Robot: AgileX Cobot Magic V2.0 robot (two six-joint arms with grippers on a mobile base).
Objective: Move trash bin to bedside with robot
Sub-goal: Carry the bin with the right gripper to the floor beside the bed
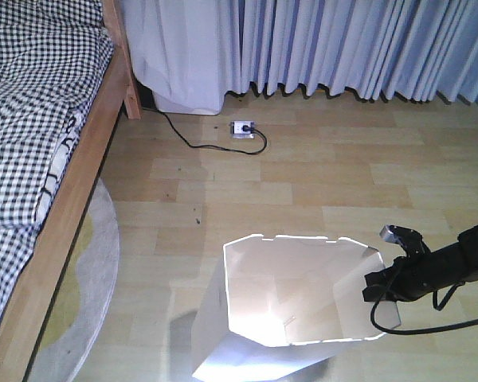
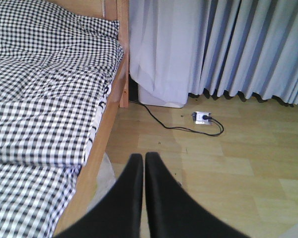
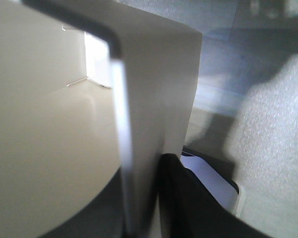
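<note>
Bed (image 1: 70, 199): cut off at the left and near edges in the front view, so only one long side and a corner post show. The frame is light brown wood, and the black-and-white gingham bedding is soft and rumpled.
Curtains (image 1: 342, 48): pale grey-blue in deep folds along the far wall, tops out of view. The hems hang down to the floor. Something white (image 1: 183, 95) sits half under them near the bedpost, and I cannot make out what it is.
Floor (image 1: 303, 175): light wood-look planks, smooth, with a slight sheen.
Rug (image 1: 95, 278): round and pale, partly tucked under the bed frame and cut off at the near edge.
Trash bin (image 1: 303, 286): held up off the floor in the near middle, right of the bed and apart from its frame. Its base is cut off at the lower edge. It is thin cream plastic with an angular notched rim, narrowing downward.
Right arm (image 1: 462, 255): slim and black, coming in from the right with a looping cable. Most of it is out of frame.
Right gripper (image 1: 378, 286): clamped on the bin's right rim. The wrist view is blurred, but the wall sits between the dark fingers (image 3: 181, 198).
Left gripper (image 2: 143, 163): black fingers pressed almost together, holding nothing, above the floor beside the bed.
Power strip (image 1: 243, 127): small and white, on the far floor with a black cable (image 1: 187, 139) trailing toward the bedpost.
</note>
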